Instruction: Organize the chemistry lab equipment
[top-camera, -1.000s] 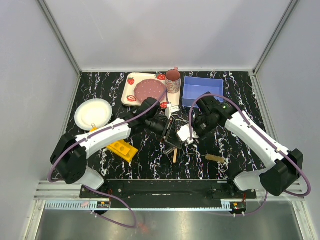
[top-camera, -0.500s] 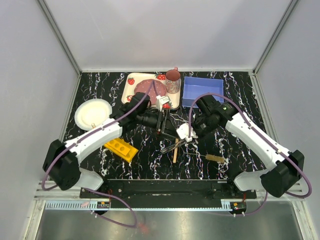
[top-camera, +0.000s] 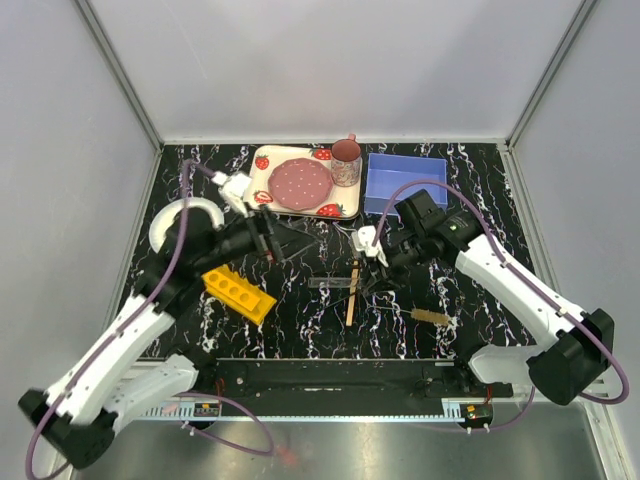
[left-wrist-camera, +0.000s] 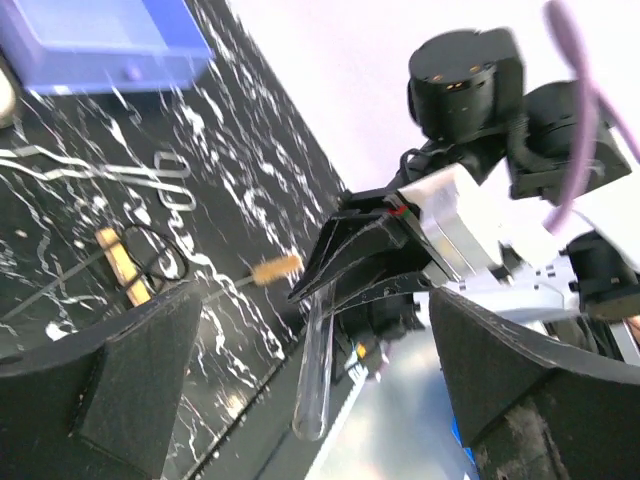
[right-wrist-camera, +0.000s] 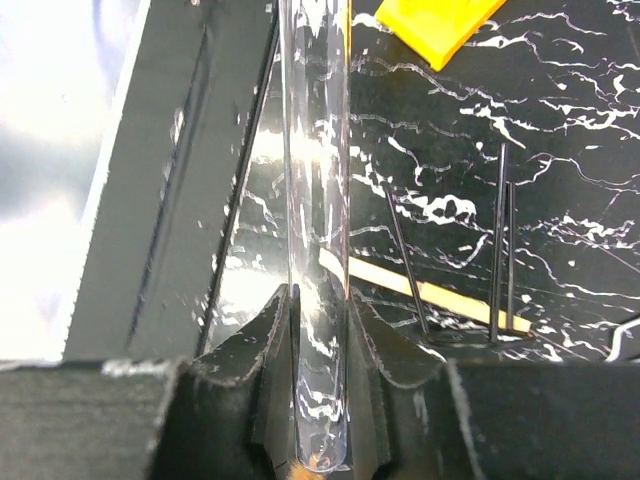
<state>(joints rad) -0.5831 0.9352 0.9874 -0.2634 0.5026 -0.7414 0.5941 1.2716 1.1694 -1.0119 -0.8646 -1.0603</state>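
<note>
My right gripper (right-wrist-camera: 320, 300) is shut on a clear glass tube (right-wrist-camera: 315, 150), which sticks out leftward from its fingers over the table (top-camera: 330, 283). The left wrist view shows the same tube (left-wrist-camera: 315, 370) hanging from the right gripper's black fingers. Apart from it, further left, my left gripper (top-camera: 290, 243) stands open and empty. The yellow rack (top-camera: 238, 292) lies at the front left. A wooden stick (top-camera: 352, 295) and the tan brush (top-camera: 432, 316) lie near the front, below the tube. Thin wire tongs (left-wrist-camera: 120, 175) rest on the dark table.
A blue bin (top-camera: 405, 178) stands at the back right, beside a strawberry-print tray (top-camera: 262, 190) carrying a pink plate and cup. A white plate (top-camera: 165, 225) at the left is partly covered by my left arm. The black front rail runs along the near edge.
My left gripper has opened, let go of the tube and swung back to the left. The right gripper has closed on the tube and stays holding it.
</note>
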